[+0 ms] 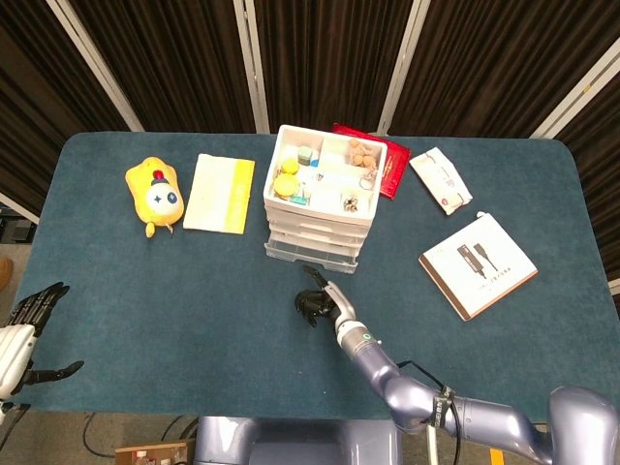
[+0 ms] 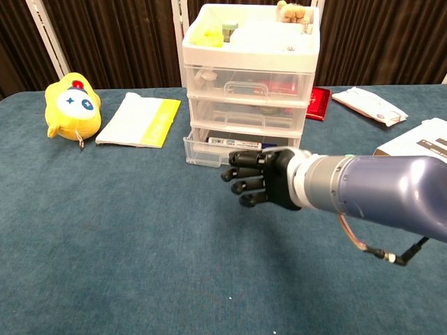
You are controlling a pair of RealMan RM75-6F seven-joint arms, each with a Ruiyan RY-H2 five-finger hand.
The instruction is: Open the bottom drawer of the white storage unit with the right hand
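The white storage unit [image 1: 320, 194] [image 2: 249, 84] stands at the table's back centre, with small items in its open top tray. Its bottom drawer [image 1: 310, 254] [image 2: 209, 149] juts out a little past the two drawers above, and a pen-like item shows inside. My right hand [image 1: 318, 303] [image 2: 260, 180] hovers just in front of the drawer, apart from it, its fingers curled in and holding nothing. My left hand [image 1: 29, 325] rests off the table's near left corner with its fingers spread, seen only in the head view.
A yellow plush toy [image 1: 155, 194] [image 2: 70, 108] and a yellow-and-white booklet [image 1: 220, 193] [image 2: 137, 119] lie left of the unit. A red book [image 1: 393, 167] lies behind it. A white packet [image 1: 441, 180] and a white box [image 1: 478, 263] are to the right.
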